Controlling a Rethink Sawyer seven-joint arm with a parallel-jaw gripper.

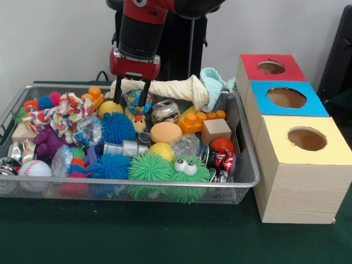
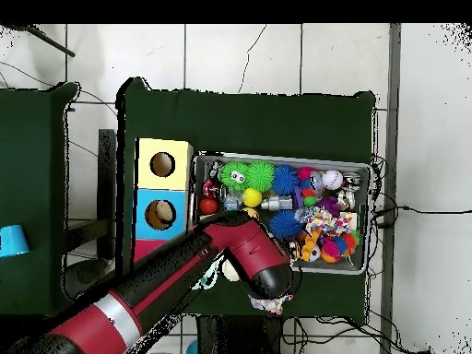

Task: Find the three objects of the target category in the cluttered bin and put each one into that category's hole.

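Note:
The wire mesh bin (image 1: pixel 248 165) is full of toys and also shows in the overhead view (image 2: pixel 281 157). The hole with the red panel (image 1: pixel 271 67) tops the farthest wooden box; in the overhead view the arm covers it and only a strip of red panel (image 2: pixel 146 247) shows. My gripper (image 1: pixel 131 98) is open at the bin's far side. Its fingers (image 1: pixel 117 91) hang down on either side of a multicoloured ball (image 1: pixel 137 102), beside a yellow ball (image 1: pixel 110 108). In the overhead view the arm hides the gripper.
Boxes with a blue-panelled hole (image 1: pixel 286 97) and a yellow-panelled hole (image 1: pixel 307 138) stand beside the bin. The bin holds spiky balls (image 1: pixel 149 166), a crushed can (image 1: pixel 165 110), an orange brick (image 1: pixel 199 120), a wooden cube (image 1: pixel 215 131), a baseball (image 1: pixel 34 168) and a knotted cloth (image 1: pixel 181 88).

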